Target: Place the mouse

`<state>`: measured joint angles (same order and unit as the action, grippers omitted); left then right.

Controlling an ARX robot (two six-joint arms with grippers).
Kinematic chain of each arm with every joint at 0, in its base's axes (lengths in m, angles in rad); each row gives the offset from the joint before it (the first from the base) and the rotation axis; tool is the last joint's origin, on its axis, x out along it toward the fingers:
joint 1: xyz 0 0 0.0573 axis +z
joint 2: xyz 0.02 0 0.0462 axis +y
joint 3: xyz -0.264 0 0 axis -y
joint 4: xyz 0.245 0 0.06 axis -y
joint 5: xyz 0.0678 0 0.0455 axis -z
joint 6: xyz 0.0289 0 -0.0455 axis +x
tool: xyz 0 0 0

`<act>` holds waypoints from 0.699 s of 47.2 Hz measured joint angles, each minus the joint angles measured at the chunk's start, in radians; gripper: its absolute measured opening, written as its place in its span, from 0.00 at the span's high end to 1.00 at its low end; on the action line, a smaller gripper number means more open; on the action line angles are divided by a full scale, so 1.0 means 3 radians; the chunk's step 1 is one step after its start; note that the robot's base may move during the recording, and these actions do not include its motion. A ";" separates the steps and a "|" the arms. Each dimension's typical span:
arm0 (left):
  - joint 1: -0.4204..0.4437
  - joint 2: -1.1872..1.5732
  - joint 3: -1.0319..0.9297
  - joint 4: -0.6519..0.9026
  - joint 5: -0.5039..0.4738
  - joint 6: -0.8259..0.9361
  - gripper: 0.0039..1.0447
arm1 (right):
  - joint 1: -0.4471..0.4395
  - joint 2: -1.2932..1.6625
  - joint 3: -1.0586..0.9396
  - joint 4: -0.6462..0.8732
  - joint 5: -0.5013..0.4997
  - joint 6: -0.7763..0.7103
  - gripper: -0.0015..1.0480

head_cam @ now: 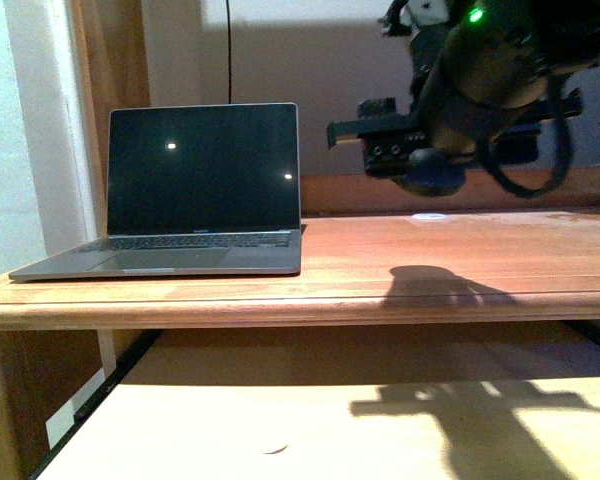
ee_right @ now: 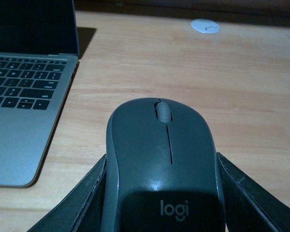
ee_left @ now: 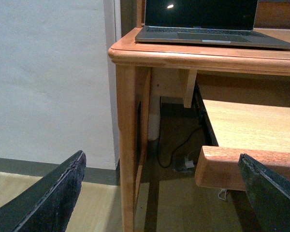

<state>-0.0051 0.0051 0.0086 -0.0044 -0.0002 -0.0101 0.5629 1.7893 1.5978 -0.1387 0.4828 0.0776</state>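
The mouse [ee_right: 162, 164] is dark grey, domed, with a scroll wheel and a "logi" mark. My right gripper [ee_right: 162, 203] is shut on it, one finger pressed against each side. In the front view the right gripper [head_cam: 425, 175] hangs in the air above the desk [head_cam: 460, 255], right of the laptop, with the mouse [head_cam: 430, 178] showing as a dark lump under it. Its shadow falls on the desk top below. My left gripper [ee_left: 164, 193] is open and empty, low beside the desk's left leg [ee_left: 126, 145].
An open grey laptop [head_cam: 195, 185] with a dark screen stands on the desk's left half; its keyboard [ee_right: 24, 87] lies close beside the held mouse. A small flat white disc [ee_right: 205, 26] lies near the desk's back edge. A pull-out shelf [ee_left: 251, 130] sits under the desk top.
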 joint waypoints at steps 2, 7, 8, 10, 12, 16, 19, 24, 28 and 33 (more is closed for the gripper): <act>0.0000 0.0000 0.0000 0.0000 0.0000 0.0000 0.07 | 0.0000 0.0150 0.0128 -0.0008 0.0062 -0.0017 0.47; 0.0000 0.0000 0.0000 0.0000 0.0000 0.0000 0.07 | -0.0022 0.0446 0.0366 -0.0046 0.0155 -0.0038 0.47; 0.0000 0.0000 0.0000 0.0000 -0.0001 0.0000 0.07 | -0.0029 0.0506 0.0409 -0.0048 0.0168 -0.0042 0.47; 0.0000 0.0000 0.0000 0.0000 0.0000 0.0001 0.07 | -0.0043 0.0613 0.0498 -0.0065 0.0210 -0.0057 0.47; 0.0000 0.0000 0.0000 0.0000 0.0000 0.0000 0.07 | -0.0057 0.0720 0.0589 -0.0083 0.0248 -0.0064 0.47; 0.0000 0.0000 0.0000 0.0000 0.0000 0.0000 0.07 | -0.0085 0.0942 0.0802 -0.0086 0.0300 -0.0098 0.47; 0.0000 0.0000 0.0000 0.0000 0.0000 0.0000 0.07 | -0.0100 0.1048 0.0908 -0.0094 0.0319 -0.0100 0.47; 0.0000 0.0000 0.0000 0.0000 0.0000 0.0000 0.07 | -0.0107 0.1152 0.0989 -0.0100 0.0308 -0.0097 0.47; 0.0000 0.0000 0.0000 0.0000 -0.0001 0.0000 0.07 | -0.0107 0.1199 0.0989 -0.0094 0.0251 -0.0076 0.37; 0.0000 0.0000 0.0000 0.0000 0.0000 0.0000 0.07 | -0.0107 0.1212 0.0938 0.0009 0.0210 -0.0037 0.21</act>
<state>-0.0051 0.0051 0.0086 -0.0044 -0.0002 -0.0101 0.5308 2.1529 1.8793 -0.1360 0.5457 0.0666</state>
